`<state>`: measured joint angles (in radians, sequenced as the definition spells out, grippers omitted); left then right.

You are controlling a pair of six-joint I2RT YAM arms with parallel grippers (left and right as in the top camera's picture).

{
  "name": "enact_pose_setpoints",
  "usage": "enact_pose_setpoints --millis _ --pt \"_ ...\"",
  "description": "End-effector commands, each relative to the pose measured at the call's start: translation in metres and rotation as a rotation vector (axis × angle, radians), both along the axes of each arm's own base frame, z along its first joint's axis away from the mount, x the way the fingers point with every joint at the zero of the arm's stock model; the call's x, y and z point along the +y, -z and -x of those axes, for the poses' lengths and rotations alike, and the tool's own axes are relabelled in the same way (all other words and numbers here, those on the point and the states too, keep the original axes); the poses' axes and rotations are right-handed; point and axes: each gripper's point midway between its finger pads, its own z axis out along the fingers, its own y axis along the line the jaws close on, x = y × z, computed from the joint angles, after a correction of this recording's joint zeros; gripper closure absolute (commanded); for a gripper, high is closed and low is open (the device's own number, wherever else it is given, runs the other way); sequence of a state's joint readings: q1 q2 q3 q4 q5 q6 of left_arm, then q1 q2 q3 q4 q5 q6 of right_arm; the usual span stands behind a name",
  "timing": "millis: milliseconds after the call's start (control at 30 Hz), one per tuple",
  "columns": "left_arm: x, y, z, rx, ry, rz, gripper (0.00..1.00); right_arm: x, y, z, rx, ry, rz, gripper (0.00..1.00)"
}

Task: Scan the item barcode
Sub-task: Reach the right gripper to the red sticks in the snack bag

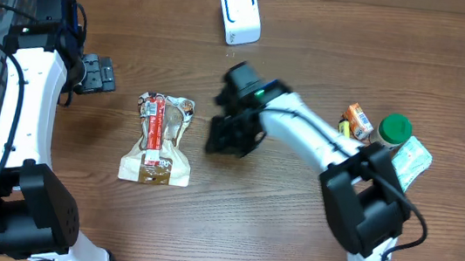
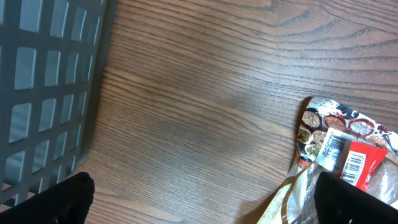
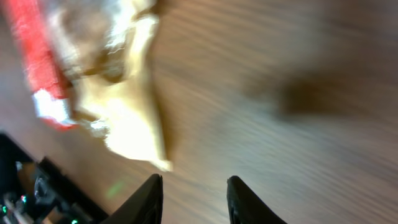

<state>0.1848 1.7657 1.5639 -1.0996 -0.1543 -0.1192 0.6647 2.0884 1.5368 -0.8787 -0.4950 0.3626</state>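
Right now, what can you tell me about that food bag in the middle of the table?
The bag is a clear, crinkly plastic pouch with pale tan contents, wider at its near end. Its far end carries printed food pictures, a red strip and white barcode labels, facing up. It lies flat on the wooden table, between the left tool and the right tool, neither touching it.

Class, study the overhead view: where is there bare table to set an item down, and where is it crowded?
Free: the wood between the white scanner and the green-lidded jar; the front strip below the snack bag. Crowded: the right edge, where the jar, orange carton and packet bunch together.
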Motion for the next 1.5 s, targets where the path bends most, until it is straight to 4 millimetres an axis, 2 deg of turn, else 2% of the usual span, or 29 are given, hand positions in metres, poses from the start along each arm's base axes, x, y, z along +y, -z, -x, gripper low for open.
enact_pose_setpoints --millis 0,167,300,367,467,600,767,933,1067,1467 --pt "-0.002 -0.001 -0.001 0.001 0.022 -0.003 0.0 0.033 -0.009 0.022 0.038 -0.024 -0.08 0.66" --pt "-0.002 -0.001 -0.001 0.001 0.022 -0.003 0.0 0.071 -0.032 0.036 0.075 -0.072 -0.251 0.66" --pt "-0.002 -0.001 -0.001 0.001 0.022 -0.003 0.0 0.083 -0.037 0.027 0.05 -0.032 -0.284 0.66" --pt "-0.002 -0.001 -0.001 0.001 0.022 -0.003 0.0 0.084 -0.031 0.014 -0.041 -0.005 -0.244 0.66" --pt "-0.002 -0.001 -0.001 0.001 0.022 -0.003 0.0 0.08 -0.019 0.004 -0.104 0.069 -0.153 0.62" --pt "-0.002 -0.001 -0.001 0.001 0.022 -0.003 0.0 0.084 -0.012 0.002 -0.19 0.1 -0.078 0.6" --pt "-0.002 -0.001 -0.001 0.001 0.022 -0.003 0.0 0.098 -0.012 0.007 -0.288 0.088 -0.055 0.6" --pt "-0.002 -0.001 -0.001 0.001 0.022 -0.003 0.0 0.098 -0.01 0.003 -0.398 0.11 0.009 0.59" --pt "-0.002 -0.001 -0.001 0.001 0.022 -0.003 0.0 0.102 -0.012 0.001 -0.419 0.113 0.0 0.55" --pt "-0.002 -0.001 -0.001 0.001 0.022 -0.003 0.0 0.112 -0.012 0.008 -0.429 0.097 -0.02 0.56"
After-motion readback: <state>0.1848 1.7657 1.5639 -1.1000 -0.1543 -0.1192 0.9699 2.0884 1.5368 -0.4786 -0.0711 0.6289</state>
